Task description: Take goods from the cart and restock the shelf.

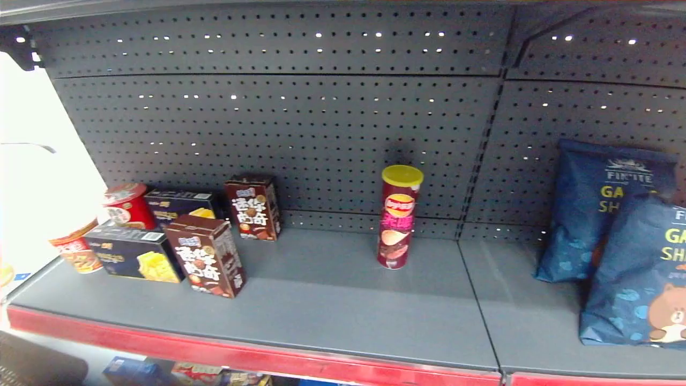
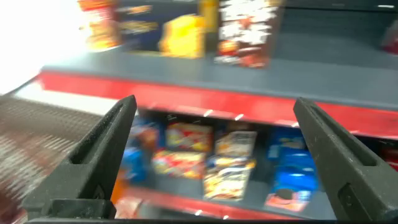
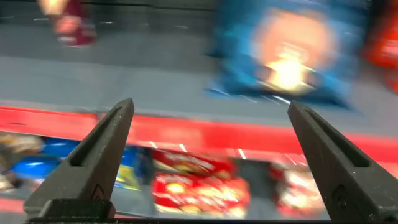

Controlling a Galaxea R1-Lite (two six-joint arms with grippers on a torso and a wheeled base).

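A grey shelf (image 1: 332, 300) with a red front edge carries goods. A tall crisps can (image 1: 397, 223) with a yellow lid stands upright near the middle. At the left are two brown boxes (image 1: 208, 255), two dark boxes (image 1: 134, 252) and two red cups (image 1: 126, 206). Blue snack bags (image 1: 632, 257) lean at the right. My left gripper (image 2: 214, 162) is open and holds nothing, in front of the shelf's red edge (image 2: 249, 102) below the brown box (image 2: 245, 31). My right gripper (image 3: 211, 162) is open and holds nothing, in front of the edge below a blue bag (image 3: 286, 53).
A lower shelf holds packed snacks (image 2: 217, 155) and red packets (image 3: 199, 183). A perforated back panel (image 1: 300, 123) closes the shelf behind. There is bare shelf surface between the brown boxes and the can, and between the can and the bags.
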